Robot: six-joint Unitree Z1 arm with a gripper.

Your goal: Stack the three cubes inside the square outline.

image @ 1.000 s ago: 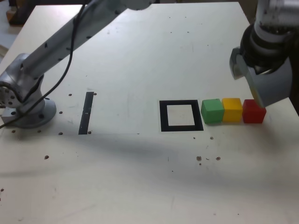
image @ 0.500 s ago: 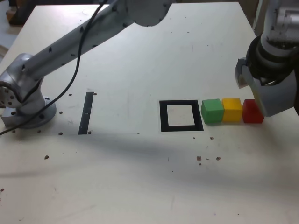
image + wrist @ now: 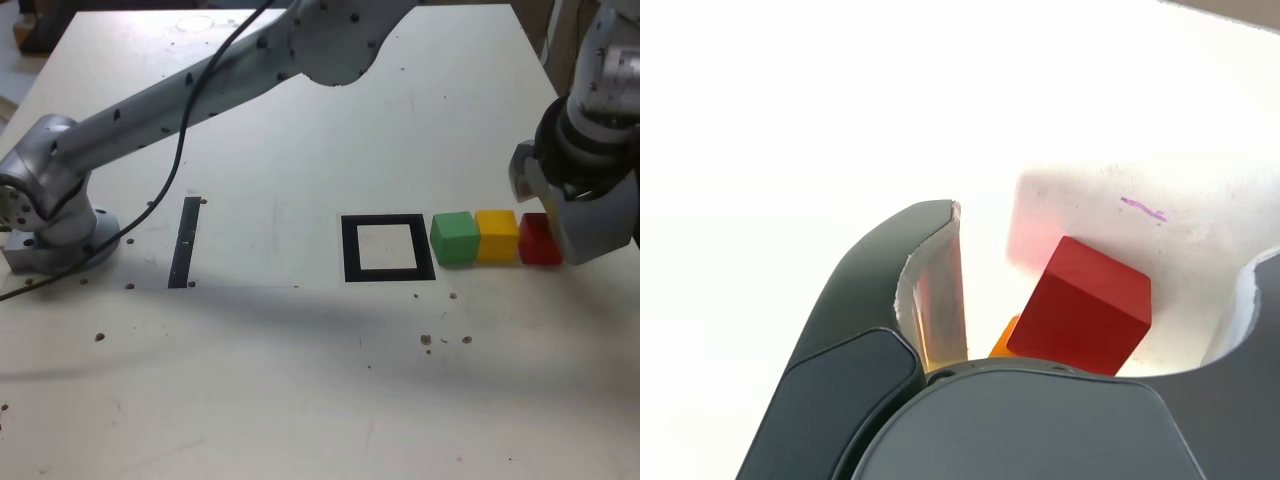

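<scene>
The gripper (image 3: 556, 222) is held wide open above the red cube (image 3: 537, 241), gripping nothing. The green cube (image 3: 455, 238), yellow cube (image 3: 497, 235) and red cube are lined up touching beside the square outline (image 3: 387, 248), near the counter (image 3: 300, 380) edge at the exterior view's right.

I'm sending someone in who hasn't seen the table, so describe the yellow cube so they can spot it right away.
On the white table, find the black square outline. On the exterior view's right of it sits a row of three cubes. The yellow cube is the middle one, between the green cube nearest the outline and the red cube at the claw.
</scene>
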